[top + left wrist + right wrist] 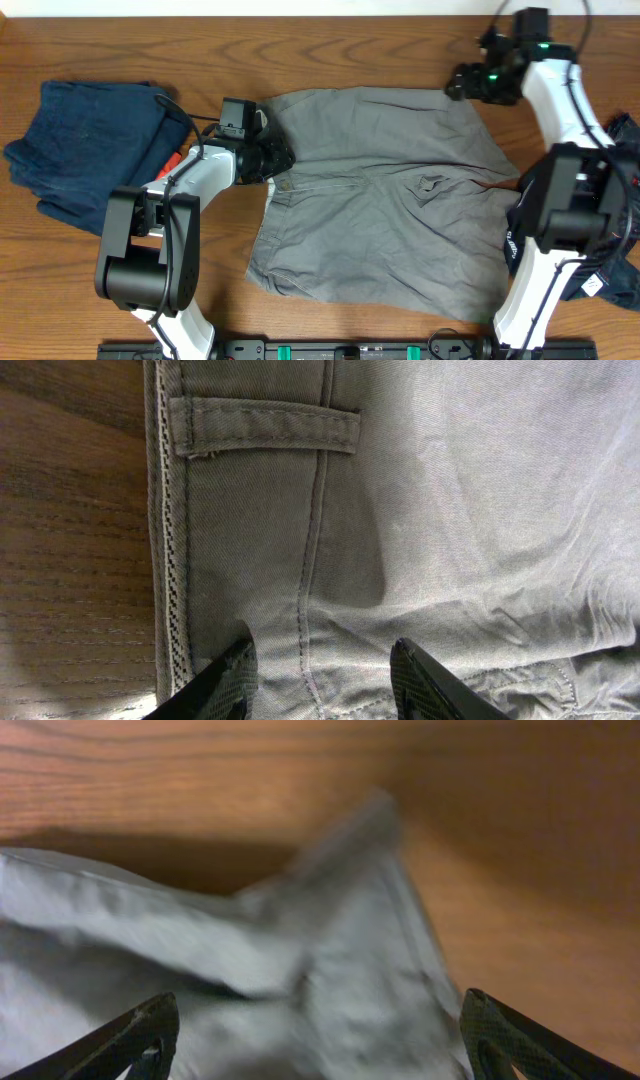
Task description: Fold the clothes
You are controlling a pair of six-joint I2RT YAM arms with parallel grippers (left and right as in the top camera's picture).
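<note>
A pair of grey shorts (pixel 390 200) lies spread flat in the middle of the wooden table. My left gripper (pixel 280 160) is open at the shorts' waistband on the left edge; its wrist view shows the fingers (pixel 325 675) straddling grey fabric (pixel 450 510) beside a belt loop (pixel 265 425). My right gripper (pixel 462 82) is open over the shorts' far right corner; its wrist view shows wide-apart fingers (pixel 318 1040) over a blurred fabric corner (pixel 340 940).
A folded dark blue garment (pixel 90 150) lies at the far left, with something red-orange (pixel 172 160) at its edge. More dark blue cloth (pixel 615 270) sits at the right edge behind the right arm's base.
</note>
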